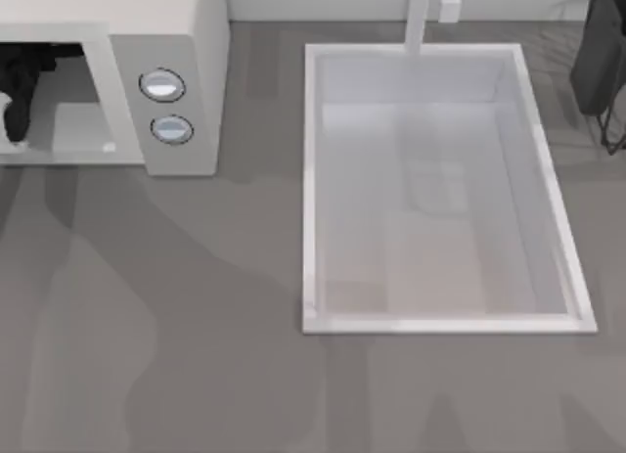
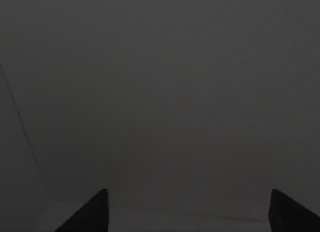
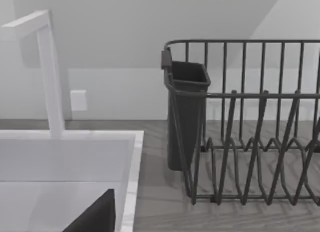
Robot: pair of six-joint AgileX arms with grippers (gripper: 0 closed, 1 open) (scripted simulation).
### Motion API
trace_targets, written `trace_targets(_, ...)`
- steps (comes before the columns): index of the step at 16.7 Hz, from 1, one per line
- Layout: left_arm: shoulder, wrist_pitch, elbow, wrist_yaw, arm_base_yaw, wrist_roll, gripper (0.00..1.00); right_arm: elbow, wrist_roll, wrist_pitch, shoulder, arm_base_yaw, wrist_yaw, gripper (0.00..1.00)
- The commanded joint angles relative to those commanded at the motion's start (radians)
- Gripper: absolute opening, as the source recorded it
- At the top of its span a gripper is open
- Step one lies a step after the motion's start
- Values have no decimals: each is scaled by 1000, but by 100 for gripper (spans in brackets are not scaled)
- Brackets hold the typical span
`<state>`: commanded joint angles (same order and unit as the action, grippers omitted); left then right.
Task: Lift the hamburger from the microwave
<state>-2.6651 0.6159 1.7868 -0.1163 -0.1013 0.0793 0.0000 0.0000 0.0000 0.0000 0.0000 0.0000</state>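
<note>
The white microwave (image 1: 166, 42) stands at the table's back left, with two round dials (image 1: 162, 85) on its side panel. Its grey cavity (image 1: 68, 120) is open toward me. My black left arm (image 1: 20, 81) reaches into that cavity at its left side. The left wrist view is dark; my left gripper (image 2: 187, 217) is open there, its two fingertips (image 2: 95, 212) wide apart with nothing between them. The hamburger is hidden. My right gripper (image 3: 97, 217) is out of the top view, facing the sink's right edge and the dish rack.
A large white sink basin (image 1: 440, 316) with a white tap (image 1: 419, 18) takes up the table's middle and right. A dark wire dish rack (image 3: 250, 142) with a cutlery cup (image 3: 185, 111) stands at the back right (image 1: 599, 62). Grey counter lies in front.
</note>
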Motion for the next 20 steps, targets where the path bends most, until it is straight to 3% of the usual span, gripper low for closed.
trace_targets(4, 190, -36, -181, 73, 80, -32, 0, 0, 0, 0, 0, 0, 0, 100)
trace_targets(14, 997, -169, -900, 343, 373, -149, 0, 0, 0, 0, 0, 0, 0, 100)
trace_targets(20, 1119, -196, -1021, 400, 434, -174, 0, 0, 0, 0, 0, 0, 0, 100)
